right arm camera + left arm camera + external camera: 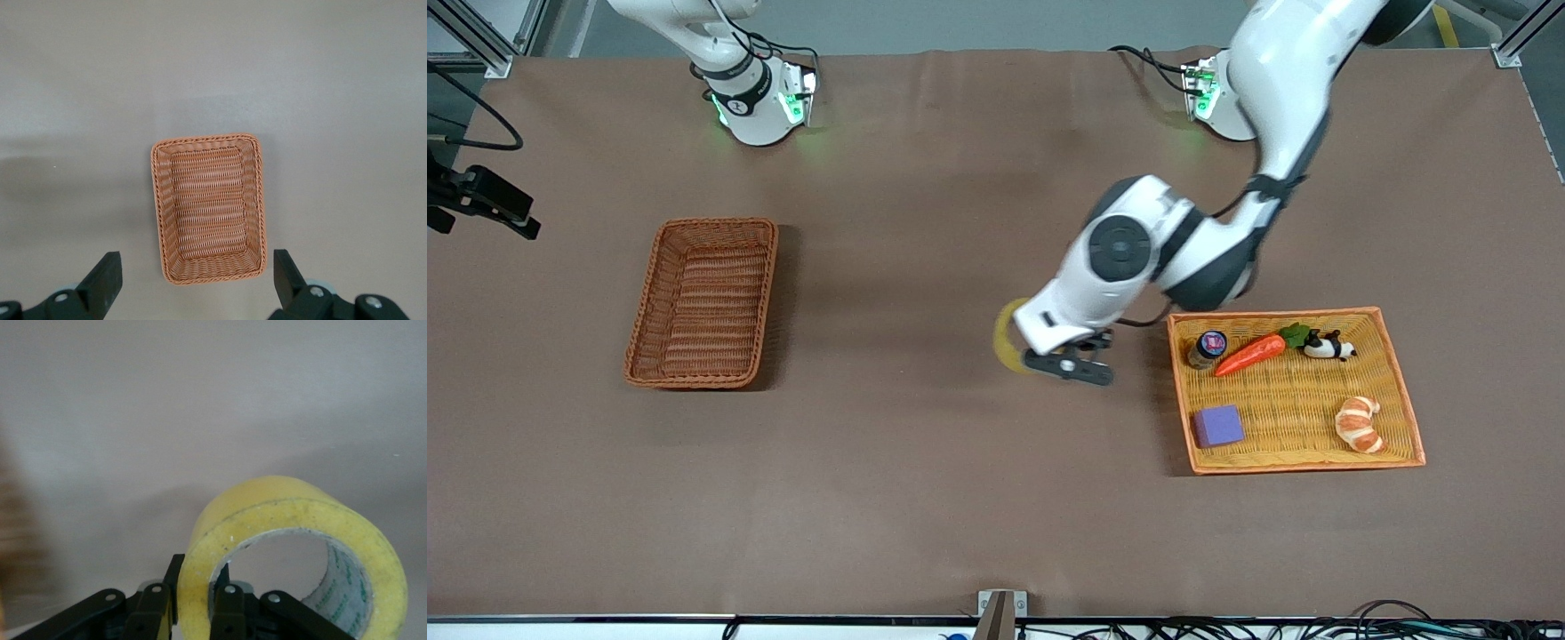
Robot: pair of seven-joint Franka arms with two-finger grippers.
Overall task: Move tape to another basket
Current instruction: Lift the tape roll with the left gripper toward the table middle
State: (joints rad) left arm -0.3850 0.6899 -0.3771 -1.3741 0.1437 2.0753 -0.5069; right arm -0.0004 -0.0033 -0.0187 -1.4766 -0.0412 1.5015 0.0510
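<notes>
Front view: the left hand (1069, 363) hangs over the bare brown surface (925, 462), between the basket (703, 302) and the yellow tray (1296, 389), closer to the tray. The tape (1009, 338) shows as a yellow edge beside the hand, carried off the surface. The basket sits toward the right arm's end of the surface, nothing in it. The tray, toward the left arm's end, holds a dark-lidded jar (1210, 346), a carrot (1254, 353), a panda figure (1328, 346), a purple block (1218, 426) and a croissant (1360, 424). The right arm's base is seen; its hand is at the left edge of this view.

Left wrist view: the left hand (195, 613) is pinching the tape (293, 560), one finger (230, 610) inside the ring, the other on its outer face. The roll is held roughly flat, grey core visible.

Right wrist view: the right hand (195, 283) waits high over the basket (208, 207), fingers spread wide, gripping nothing.
</notes>
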